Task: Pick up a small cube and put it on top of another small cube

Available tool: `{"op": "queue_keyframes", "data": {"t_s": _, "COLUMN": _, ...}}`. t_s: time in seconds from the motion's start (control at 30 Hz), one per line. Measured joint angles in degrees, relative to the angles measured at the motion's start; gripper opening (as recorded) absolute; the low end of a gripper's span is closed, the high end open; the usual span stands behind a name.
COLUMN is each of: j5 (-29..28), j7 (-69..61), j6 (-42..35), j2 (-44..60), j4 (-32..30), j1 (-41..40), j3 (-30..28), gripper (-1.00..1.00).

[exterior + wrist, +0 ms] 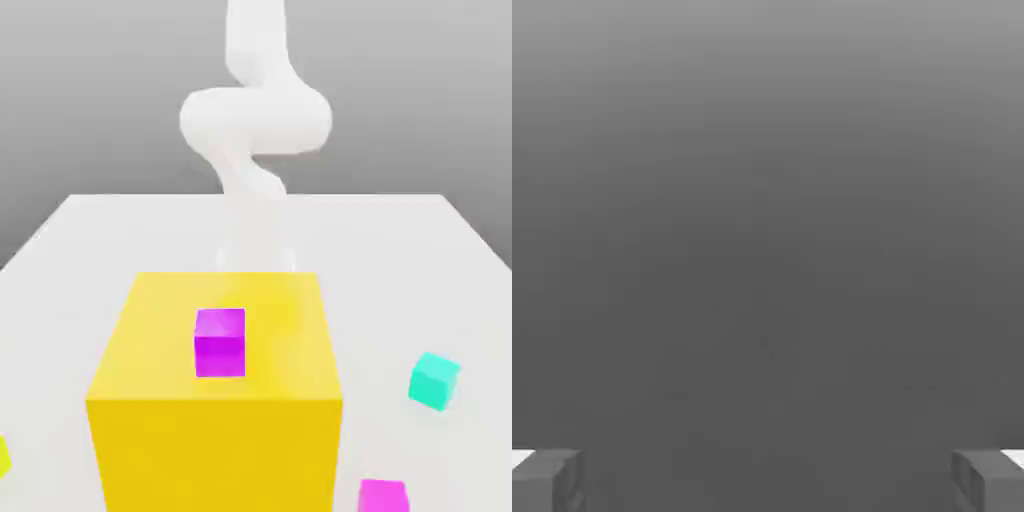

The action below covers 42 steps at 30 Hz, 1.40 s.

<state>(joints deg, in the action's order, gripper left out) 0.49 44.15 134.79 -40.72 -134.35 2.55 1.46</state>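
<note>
Nearest us sits a magenta cube [383, 495] beside the big yellow block [215, 400], then the small teal cube [434, 380] on the white table [420, 260], well apart from our claw [768, 480], whose fingers [547, 478] stand spread wide with nothing between them. Another magenta cube [220, 342] rests atop the block. We judge the teal cube light, rigid and smooth, best pinched across two opposite flat faces at mid-height.
</note>
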Motion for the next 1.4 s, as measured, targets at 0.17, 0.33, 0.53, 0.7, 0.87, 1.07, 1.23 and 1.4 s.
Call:
{"op": "queue_keyframes", "data": {"t_s": 0.17, "j5": 0.73, "j7": -3.34, "j6": 6.32, "j2": 10.77, "j4": -5.36, "j1": 5.37, "j3": 3.38, "gripper": 0.00}}
{"op": "queue_keyframes", "data": {"t_s": 0.33, "j5": 1.04, "j7": -6.26, "j6": 12.40, "j2": 21.08, "j4": -10.53, "j1": 10.15, "j3": 7.30, "gripper": 0.00}}
{"op": "queue_keyframes", "data": {"t_s": 0.53, "j5": -0.16, "j7": -8.61, "j6": 19.72, "j2": 33.56, "j4": -16.73, "j1": 15.38, "j3": 12.39, "gripper": 0.00}}
{"op": "queue_keyframes", "data": {"t_s": 0.7, "j5": -4.37, "j7": -8.15, "j6": 25.86, "j2": 44.22, "j4": -21.54, "j1": 20.80, "j3": 15.08, "gripper": 0.00}}
{"op": "queue_keyframes", "data": {"t_s": 0.87, "j5": -12.45, "j7": -2.56, "j6": 33.73, "j2": 54.74, "j4": -20.52, "j1": 25.89, "j3": 8.75, "gripper": 0.00}}
{"op": "queue_keyframes", "data": {"t_s": 1.07, "j5": -14.45, "j7": -0.99, "j6": 36.59, "j2": 58.26, "j4": -19.84, "j1": 28.50, "j3": 5.71, "gripper": -1.00}}
{"op": "queue_keyframes", "data": {"t_s": 1.23, "j5": -12.33, "j7": -2.62, "j6": 34.20, "j2": 55.27, "j4": -20.47, "j1": 26.87, "j3": 7.83, "gripper": -1.00}}
{"op": "queue_keyframes", "data": {"t_s": 1.4, "j5": -4.55, "j7": -8.59, "j6": 26.21, "j2": 46.96, "j4": -21.03, "j1": 24.51, "j3": 11.38, "gripper": -1.00}}
